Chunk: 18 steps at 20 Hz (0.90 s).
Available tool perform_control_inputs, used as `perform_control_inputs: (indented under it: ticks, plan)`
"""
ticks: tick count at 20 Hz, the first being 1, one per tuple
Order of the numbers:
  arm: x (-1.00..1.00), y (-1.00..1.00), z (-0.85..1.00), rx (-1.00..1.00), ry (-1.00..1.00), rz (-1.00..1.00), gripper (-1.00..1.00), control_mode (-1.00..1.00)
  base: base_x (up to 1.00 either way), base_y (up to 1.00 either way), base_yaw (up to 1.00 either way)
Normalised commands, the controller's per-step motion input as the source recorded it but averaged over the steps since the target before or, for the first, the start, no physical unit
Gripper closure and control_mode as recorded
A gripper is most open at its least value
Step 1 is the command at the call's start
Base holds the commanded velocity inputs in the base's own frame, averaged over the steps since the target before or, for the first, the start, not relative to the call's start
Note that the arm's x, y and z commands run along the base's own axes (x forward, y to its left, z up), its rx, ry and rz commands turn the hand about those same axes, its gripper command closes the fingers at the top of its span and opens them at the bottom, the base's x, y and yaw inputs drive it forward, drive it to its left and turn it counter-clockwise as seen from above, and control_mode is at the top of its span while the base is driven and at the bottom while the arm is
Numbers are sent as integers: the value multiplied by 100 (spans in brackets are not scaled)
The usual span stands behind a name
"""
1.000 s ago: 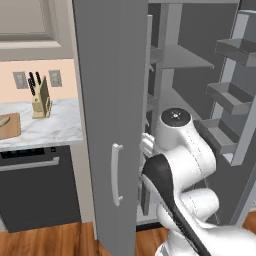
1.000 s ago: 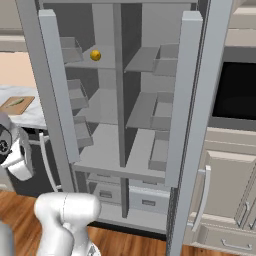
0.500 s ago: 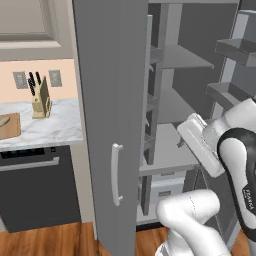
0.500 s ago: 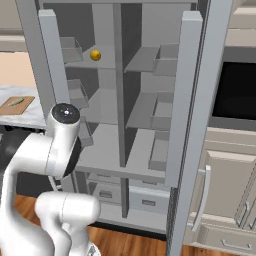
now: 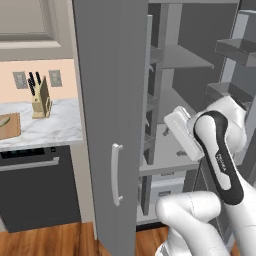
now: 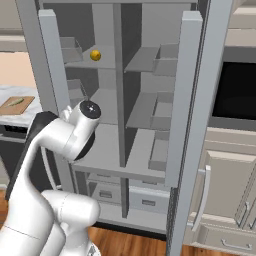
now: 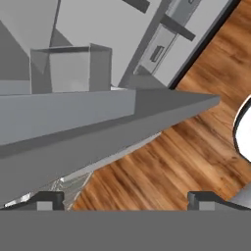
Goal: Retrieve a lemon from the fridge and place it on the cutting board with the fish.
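My claw (image 7: 125, 198) stands wide open and holds nothing, its two dark tips showing wide apart at the foot of the hand view, which looks down past a grey fridge door to the wooden floor. The small yellow round lemon (image 6: 95, 55) sits on an upper shelf in the left half of the tall grey two-door fridge (image 6: 200, 100), both doors swung open, well above where my hand hangs now, low beside the middle shelves. To do this reach well, I judge I must lift the wrist and turn it up toward that shelf, passing clear of the door bins and the centre divider, and come at the fruit level, jaws straddling it, before closing. A round fruit will likely roll if nudged, so I should close gently and squarely. The flat light-brown wooden cutting board (image 6: 10, 107) with the slender pale green fish (image 6: 16, 102) on it lies on the marble bench (image 5: 55, 125) to the left, beyond the open door.
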Motion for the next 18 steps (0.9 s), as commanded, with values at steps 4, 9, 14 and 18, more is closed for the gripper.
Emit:
perform_control_inputs:
  ticks: [4,9,14,18]
  plan:
    - [42,4,-6,0,-6,13,-100,-100,0,0,0]
    - [43,24,-11,0,-7,7,-100,-100,0,0,0]
    - [42,24,-10,0,-4,0,-100,-100,0,0,0]
    - [23,26,-8,0,-8,0,-100,-100,0,0,0]
